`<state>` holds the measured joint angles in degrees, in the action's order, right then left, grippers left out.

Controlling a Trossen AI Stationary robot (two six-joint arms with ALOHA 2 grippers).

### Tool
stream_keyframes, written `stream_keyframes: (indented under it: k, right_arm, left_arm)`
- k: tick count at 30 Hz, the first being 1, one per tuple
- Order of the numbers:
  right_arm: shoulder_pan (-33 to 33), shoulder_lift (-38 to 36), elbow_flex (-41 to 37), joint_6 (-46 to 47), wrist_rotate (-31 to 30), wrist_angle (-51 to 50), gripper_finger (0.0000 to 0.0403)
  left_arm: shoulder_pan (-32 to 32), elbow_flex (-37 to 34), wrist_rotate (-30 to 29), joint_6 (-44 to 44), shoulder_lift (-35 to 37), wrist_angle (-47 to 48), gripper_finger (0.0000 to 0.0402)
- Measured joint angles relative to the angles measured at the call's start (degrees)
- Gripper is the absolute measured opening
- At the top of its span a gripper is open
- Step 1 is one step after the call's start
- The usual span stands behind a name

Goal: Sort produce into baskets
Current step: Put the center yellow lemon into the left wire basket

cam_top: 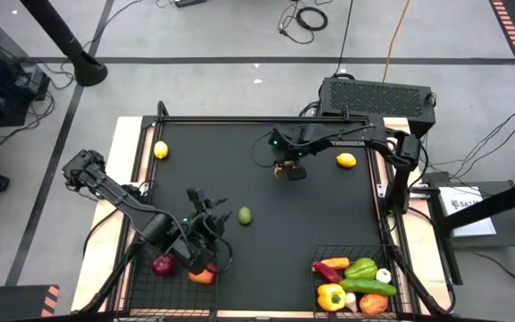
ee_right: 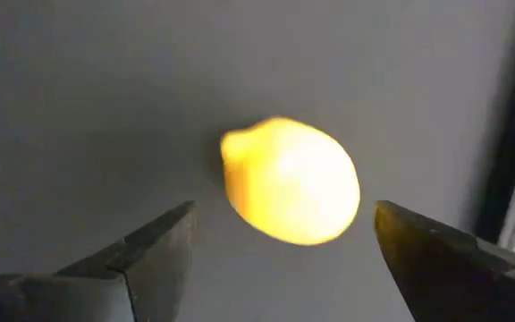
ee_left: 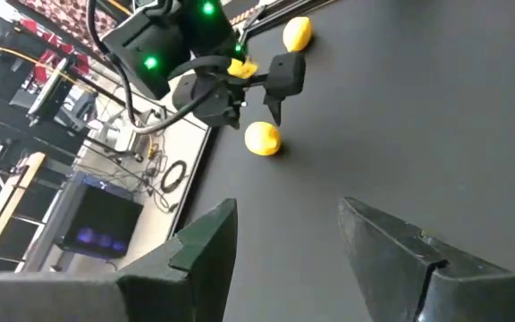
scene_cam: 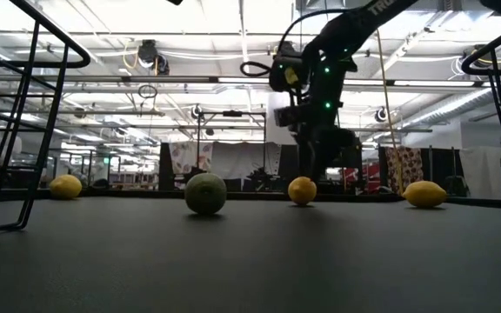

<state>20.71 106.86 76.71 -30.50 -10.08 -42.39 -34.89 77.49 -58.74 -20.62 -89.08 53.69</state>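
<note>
A yellow lemon (ee_right: 289, 179) lies on the black mat near the middle of the table's far side. My right gripper (ee_right: 284, 210) is open just above it, one finger on either side, not touching; the lemon also shows in the low view (scene_cam: 302, 190). Two other lemons (cam_top: 161, 150) (cam_top: 346, 161) and a green lime (cam_top: 244, 216) lie loose on the mat. My left gripper (cam_top: 206, 207) is open and empty by the left basket (cam_top: 137, 277), which holds a dark red apple and a red apple (cam_top: 202, 275). The right basket (cam_top: 392, 255) holds peppers and other produce.
A black grilled box (cam_top: 378, 97) stands beyond the table's far right corner. A raised black frame (cam_top: 240, 119) runs along the mat's far and left edges. The mat's middle (cam_top: 311, 215) is bare between the lime and the right basket.
</note>
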Motion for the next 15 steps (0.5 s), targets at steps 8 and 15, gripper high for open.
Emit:
stream_keyframes:
  k: [8,15]
  right_arm:
    - [-0.26,2.62,-0.02,-6.21,-0.76,0.37,0.0325]
    - [-0.57,2.68,-0.02,-8.51,0.22,1.97,0.0325]
  left_arm:
    - [0.0,0.0,0.01,0.02,0.0,0.02,0.0203]
    - [0.0,0.0,0.04,0.09,0.0,0.04,0.0202]
